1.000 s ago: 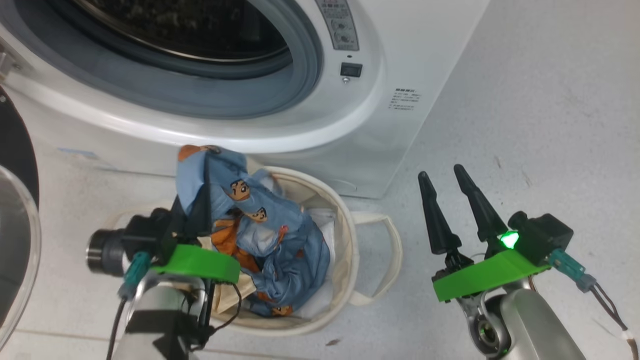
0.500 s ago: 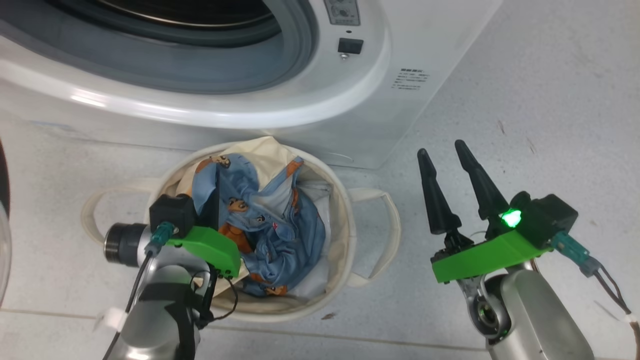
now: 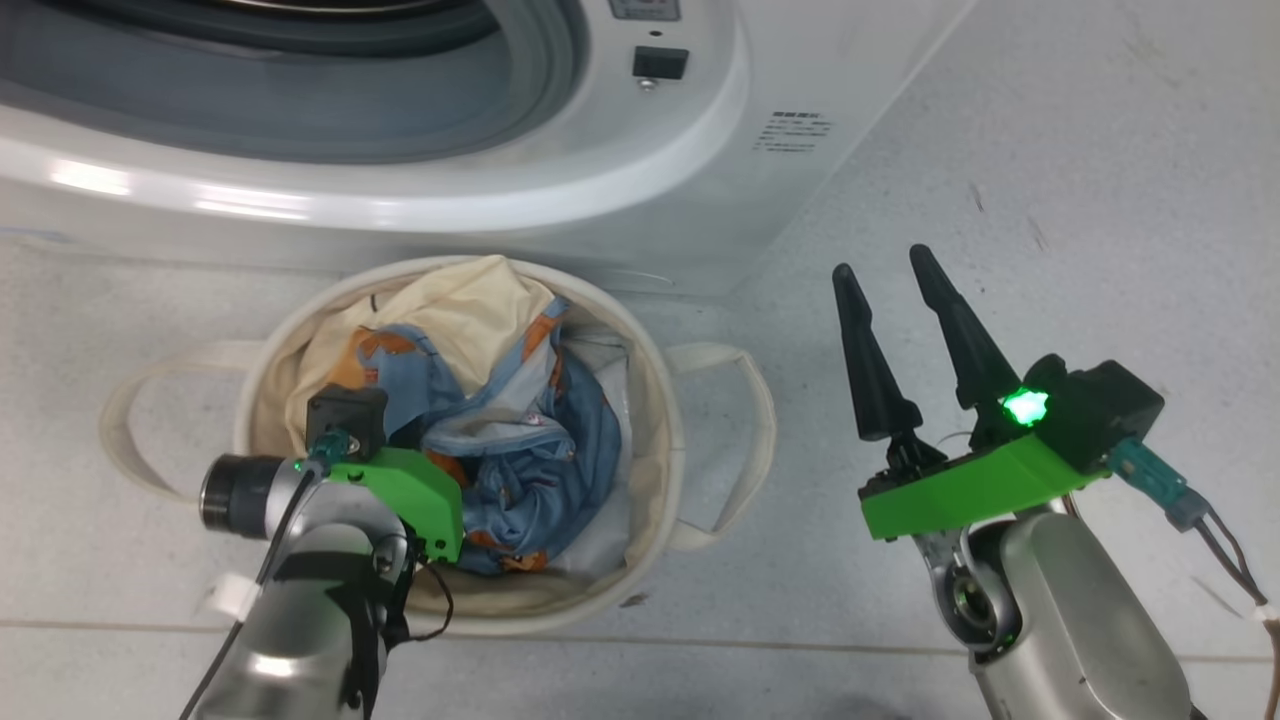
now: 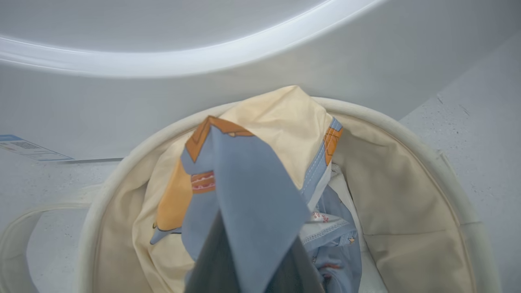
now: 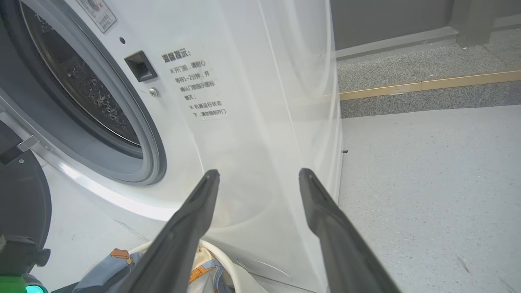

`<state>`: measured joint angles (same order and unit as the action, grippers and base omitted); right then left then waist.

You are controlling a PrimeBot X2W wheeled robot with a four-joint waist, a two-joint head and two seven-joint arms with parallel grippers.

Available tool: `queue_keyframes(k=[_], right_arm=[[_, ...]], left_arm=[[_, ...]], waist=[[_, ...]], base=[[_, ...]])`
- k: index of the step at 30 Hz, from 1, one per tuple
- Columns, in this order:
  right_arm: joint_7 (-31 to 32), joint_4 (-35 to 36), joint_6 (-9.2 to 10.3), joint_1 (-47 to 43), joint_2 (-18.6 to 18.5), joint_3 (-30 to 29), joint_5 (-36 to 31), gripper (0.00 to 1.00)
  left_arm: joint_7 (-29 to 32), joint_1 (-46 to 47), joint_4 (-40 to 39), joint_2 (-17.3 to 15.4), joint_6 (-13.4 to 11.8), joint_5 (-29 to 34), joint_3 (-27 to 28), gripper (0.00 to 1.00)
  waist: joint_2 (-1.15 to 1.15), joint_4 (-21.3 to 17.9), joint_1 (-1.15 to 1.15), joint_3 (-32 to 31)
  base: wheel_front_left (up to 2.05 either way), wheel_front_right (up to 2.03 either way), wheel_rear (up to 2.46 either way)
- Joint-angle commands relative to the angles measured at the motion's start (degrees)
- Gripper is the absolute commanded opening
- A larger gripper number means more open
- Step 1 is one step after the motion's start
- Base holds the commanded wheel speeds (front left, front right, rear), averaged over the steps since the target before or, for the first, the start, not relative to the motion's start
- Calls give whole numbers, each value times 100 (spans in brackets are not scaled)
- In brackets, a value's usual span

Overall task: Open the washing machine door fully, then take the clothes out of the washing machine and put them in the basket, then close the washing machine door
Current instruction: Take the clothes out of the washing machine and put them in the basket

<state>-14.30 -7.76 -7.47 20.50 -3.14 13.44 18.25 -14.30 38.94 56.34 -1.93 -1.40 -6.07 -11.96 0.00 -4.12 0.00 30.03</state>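
The basket stands on the pale floor just in front of the washing machine, with its far rim close to the white front of the machine. The clothes lie inside the basket. They are light-blue fabric with orange-brown prints, and a cream lining is turned upward at the far side, near the rim.

The left gripper reaches down into the basket from the near left side, and in the head view its tips are buried in the fabric. In the left wrist view the two dark fingers stand close together. A flap of the blue fabric comes up from between them and hangs over them, so the jaws are pressed together and pinch the clothes.

The right gripper hovers over the floor to the right of the basket, beside its right handle but not touching it. Its jaws are spread and nothing is between them. The fingers point toward the front corner of the machine. A green light shines on its wrist.

In the right wrist view the washing machine door is swung open at the left edge, and the grey-rimmed drum mouth is uncovered.
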Motion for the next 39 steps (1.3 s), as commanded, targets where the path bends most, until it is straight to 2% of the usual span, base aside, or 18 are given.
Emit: queue_keyframes(k=[1, 11, 12, 13, 21, 24, 31, 39], right_arm=[[-70, 209, -2, 31, 26, 129, 26, 100], [-70, 238, -2, 68, 26, 139, 48, 100], [-70, 234, -2, 69, 26, 140, 46, 100], [-70, 229, -2, 69, 26, 145, 41, 100], [-70, 163, -2, 6, 26, 171, -20, 100], [-70, 138, -2, -34, 26, 179, -34, 100], [-70, 105, -2, -170, 26, 18, -61, 100], [-70, 235, -2, -318, 26, -272, -37, 100]], left_arm=[[-69, 68, 33, -122, 11, 65, 127, 0], [-70, 232, 554, -167, -121, 48, 190, 0], [-70, 235, 533, -165, -141, 35, 205, 22], [-70, 220, 545, -165, -162, 21, 222, 100], [-70, 41, 379, -149, -222, 46, 193, 100], [-70, -54, 40, -159, -269, 69, 210, 100], [-70, -493, -1300, -169, -343, 76, 371, 100], [-70, -1249, -3336, -126, -199, -174, 815, 100]], waist=[[0, -60, 0, 64], [0, -115, 0, 124], [0, -107, 0, 116], [0, -99, 0, 100], [0, 43, 0, -135], [0, 104, 0, -276], [0, 251, 0, -708], [0, 400, 0, -1110]], base=[[0, 0, 0], [0, 0, 0], [0, 0, 0], [0, 0, 0], [0, 0, 0], [0, 0, 0], [0, 0, 0], [0, 0, 0]])
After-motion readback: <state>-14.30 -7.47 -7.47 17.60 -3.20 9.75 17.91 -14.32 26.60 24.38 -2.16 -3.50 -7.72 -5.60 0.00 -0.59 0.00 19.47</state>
